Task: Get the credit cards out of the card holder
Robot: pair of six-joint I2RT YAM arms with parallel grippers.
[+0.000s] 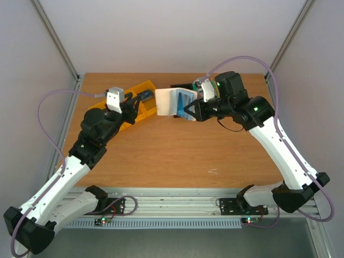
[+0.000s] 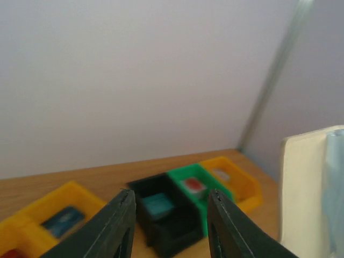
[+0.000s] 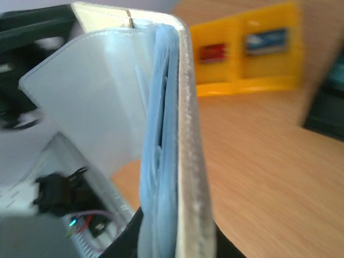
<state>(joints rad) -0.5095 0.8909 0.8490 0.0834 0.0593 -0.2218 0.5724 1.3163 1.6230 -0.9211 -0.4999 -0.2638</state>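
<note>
The right gripper [image 1: 189, 110] is clamped on an edge of the card holder [image 1: 167, 102], which is held off the table [image 1: 177, 156] at its far middle; 2 panels are spread open, whitish-beige outside, blue-grey inside, with bluish credit cards [image 1: 186, 97] tucked in; the left gripper [image 1: 137, 105] is held open just beside it, over a yellow bin [image 1: 145, 87].

The card holder [image 3: 188, 161], cut off below, hides nearly all of the right hand [image 1: 189, 110].
</note>
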